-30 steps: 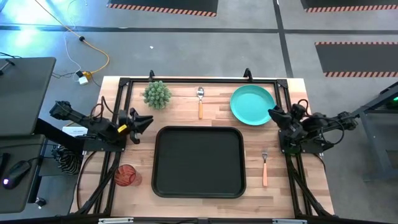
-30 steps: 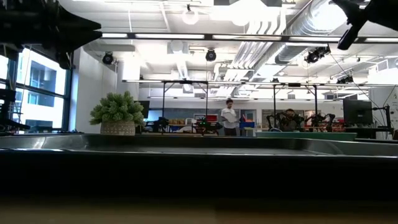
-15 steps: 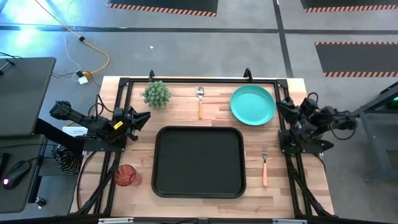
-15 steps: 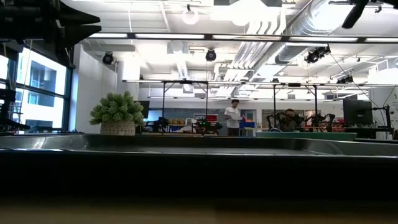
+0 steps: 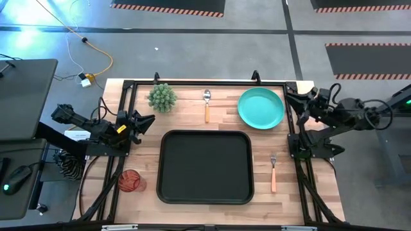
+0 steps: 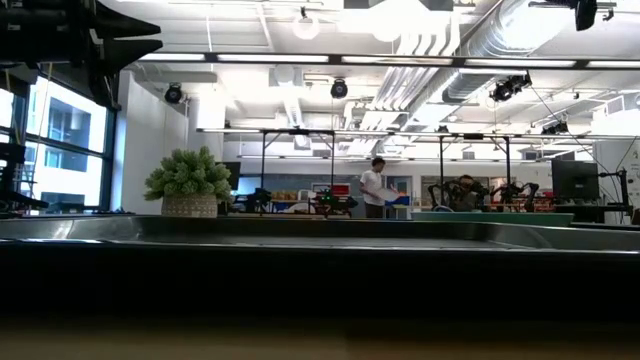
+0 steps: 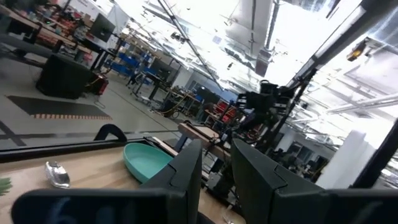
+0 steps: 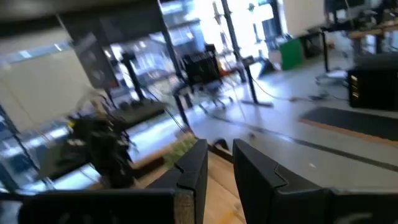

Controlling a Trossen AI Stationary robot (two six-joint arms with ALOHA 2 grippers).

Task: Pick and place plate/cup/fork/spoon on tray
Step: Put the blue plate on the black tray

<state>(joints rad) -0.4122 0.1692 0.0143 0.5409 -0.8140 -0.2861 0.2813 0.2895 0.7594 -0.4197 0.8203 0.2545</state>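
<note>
1. The large black rectangular tray (image 5: 205,166) with its raised rim lies empty at the middle of the wooden worktop (image 5: 282,192), so by my reading no piece has been moved yet.
2. The round flat teal plate (image 5: 261,107) rests at the far right corner of the worktop, just beside the right claw (image 5: 294,102), which hangs at the worktop's right edge. The right arm is plainly the nearer one, and the plate lies toward the centre from it.
3. The right wrist view shows that claw's two dark fingers (image 8: 191,167) close together with a narrow gap, pinching nothing.
4. The slim fork (image 5: 273,172) with silver tines and light orange handle lies to the right of the tray, long axis running near to far, tines pointing to the far side.
5. The matching spoon (image 5: 207,105) with silver oval bowl lies beyond the tray, same axis, bowl to the far side.
6. The small translucent red-orange cup (image 5: 128,181) stands at the near left, beside the tray.
7. The left claw (image 5: 145,120) waits above the left edge, fingers likewise nearly together and empty.
</note>
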